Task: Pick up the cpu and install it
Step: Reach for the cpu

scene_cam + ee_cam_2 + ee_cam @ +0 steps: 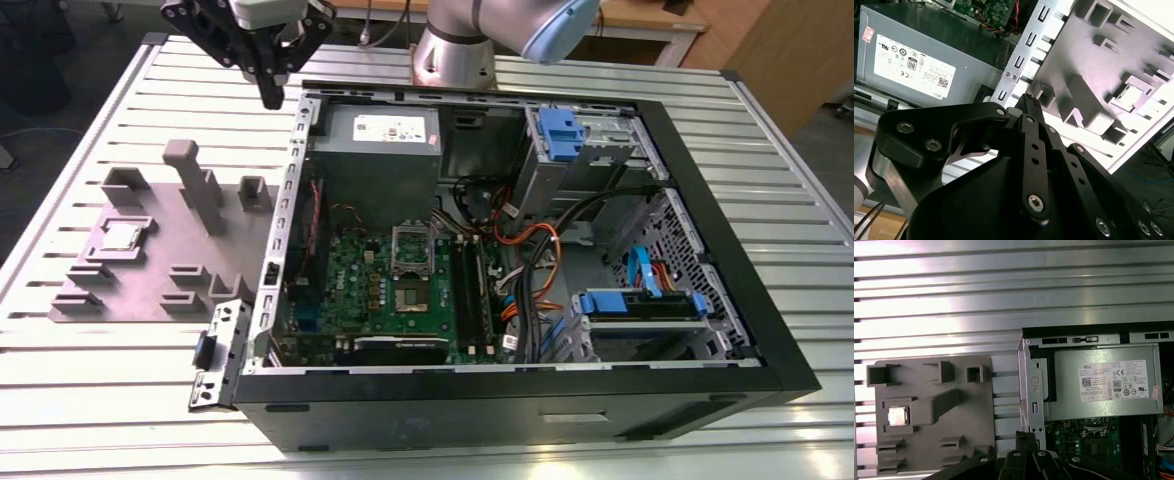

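Small square silvery cpu (120, 235) sits in a recess of the grey moulded fixture plate (147, 295) on the slatted metal bench (107, 400), at the exterior view's left of the open black computer case (534, 405). Black tool (274, 95) hangs above the case's far corner nearest the plate. It looks closed and empty, well apart from the cpu.

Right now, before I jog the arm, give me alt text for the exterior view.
The gripper hangs, jaws shut and empty, above the slatted table beside a corner of the open computer case. The cpu lies in a recess of the grey fixture plate at the exterior view's left, outside the case.
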Controlling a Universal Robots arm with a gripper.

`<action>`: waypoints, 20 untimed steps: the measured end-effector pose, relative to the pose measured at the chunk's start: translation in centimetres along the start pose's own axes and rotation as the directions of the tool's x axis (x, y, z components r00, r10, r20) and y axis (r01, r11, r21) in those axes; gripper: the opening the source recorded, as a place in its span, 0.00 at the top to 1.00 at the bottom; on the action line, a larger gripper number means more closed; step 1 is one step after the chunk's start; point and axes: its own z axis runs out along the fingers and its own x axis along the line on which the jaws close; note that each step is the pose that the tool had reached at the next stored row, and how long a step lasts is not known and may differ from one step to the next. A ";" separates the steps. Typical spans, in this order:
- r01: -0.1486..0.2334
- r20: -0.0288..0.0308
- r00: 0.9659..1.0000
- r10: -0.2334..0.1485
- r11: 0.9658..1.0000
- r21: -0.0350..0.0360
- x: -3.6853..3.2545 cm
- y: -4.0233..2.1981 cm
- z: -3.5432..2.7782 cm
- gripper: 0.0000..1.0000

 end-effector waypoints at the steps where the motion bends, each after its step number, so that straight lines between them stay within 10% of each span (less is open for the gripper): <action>1: 0.000 0.000 1.000 0.000 1.000 0.000 0.10 -0.01 0.00 0.89; 20: 0.000 -0.001 1.000 0.000 1.000 0.000 1.84 -0.14 0.08 0.89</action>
